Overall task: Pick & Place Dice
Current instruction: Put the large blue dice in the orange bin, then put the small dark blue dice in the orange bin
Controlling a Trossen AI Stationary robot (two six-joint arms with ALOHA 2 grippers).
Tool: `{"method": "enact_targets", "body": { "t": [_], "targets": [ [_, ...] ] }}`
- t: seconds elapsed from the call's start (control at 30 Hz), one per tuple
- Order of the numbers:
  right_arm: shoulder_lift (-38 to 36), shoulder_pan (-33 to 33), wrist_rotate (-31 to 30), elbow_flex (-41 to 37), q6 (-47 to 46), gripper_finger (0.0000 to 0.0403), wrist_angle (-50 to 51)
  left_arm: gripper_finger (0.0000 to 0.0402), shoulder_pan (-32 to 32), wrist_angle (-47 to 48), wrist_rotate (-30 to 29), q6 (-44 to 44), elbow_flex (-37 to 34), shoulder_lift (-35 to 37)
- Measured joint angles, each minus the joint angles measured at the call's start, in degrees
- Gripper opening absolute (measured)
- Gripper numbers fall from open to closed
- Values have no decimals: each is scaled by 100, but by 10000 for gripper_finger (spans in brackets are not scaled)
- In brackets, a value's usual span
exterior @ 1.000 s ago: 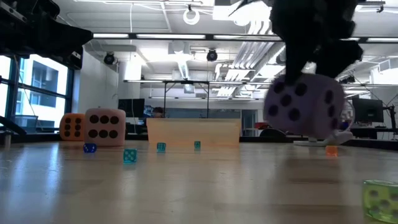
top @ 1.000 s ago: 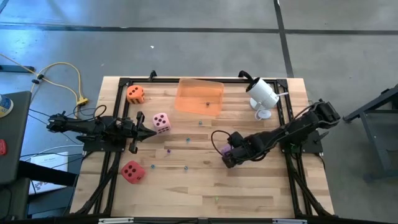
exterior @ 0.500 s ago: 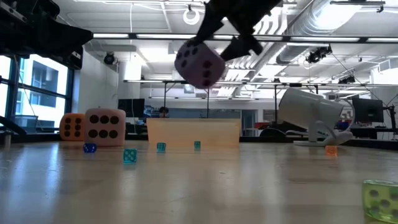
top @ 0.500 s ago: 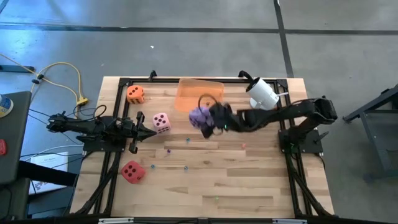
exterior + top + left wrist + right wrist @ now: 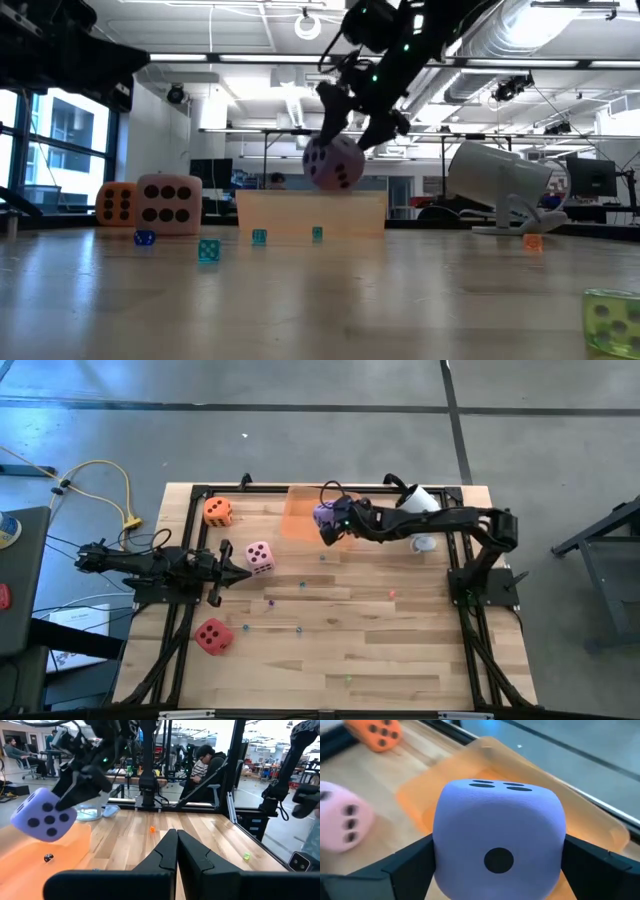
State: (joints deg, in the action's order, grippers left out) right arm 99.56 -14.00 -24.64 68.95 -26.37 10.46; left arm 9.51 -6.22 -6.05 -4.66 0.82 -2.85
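My right gripper (image 5: 326, 520) is shut on the purple die (image 5: 499, 835) and holds it in the air over the translucent orange tray (image 5: 305, 500) at the table's far side. In the low view the purple die (image 5: 333, 163) hangs just above the tray's wall (image 5: 310, 212). The orange die (image 5: 218, 511), pink die (image 5: 260, 556) and red die (image 5: 213, 635) rest on the wooden table's left half. My left gripper (image 5: 243, 572) is shut and waits beside the pink die, touching nothing. My right gripper pinches the purple die between its two fingers (image 5: 405, 865), one on each of two opposite side faces (image 5: 442, 845). The fingers come slanting down from the table's right (image 5: 360, 105). The die is lifted clear and hangs tilted below them, above the tray.
A white camera-like device (image 5: 424, 510) stands on the table to the right of the tray. Several tiny translucent dice (image 5: 208, 250) lie scattered over the boards, one inside the tray (image 5: 48, 857). People sit in the room beyond the table.
My right gripper has carried the purple die from low over the table's right middle, up and toward the far-left, to above the orange tray. It has stayed shut on the die throughout. The die has turned about on the way.
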Motion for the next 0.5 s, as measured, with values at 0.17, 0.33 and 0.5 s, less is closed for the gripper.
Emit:
{"method": "enact_targets", "body": {
  "t": [0.17, 0.33, 0.5],
  "targets": [
    [134, -30, -79, 0, 187, 394, -218, 1, 1, 74, -1, -11, 0, 0],
    [120, 10, -57, 0, 694, 394, -584, 1, 1, 72, 0, -13, 0, 0],
    [88, 13, -32, 2, 873, 393, -876, 1, -1, 116, 0, -18, 0, 0]
  ]
}}
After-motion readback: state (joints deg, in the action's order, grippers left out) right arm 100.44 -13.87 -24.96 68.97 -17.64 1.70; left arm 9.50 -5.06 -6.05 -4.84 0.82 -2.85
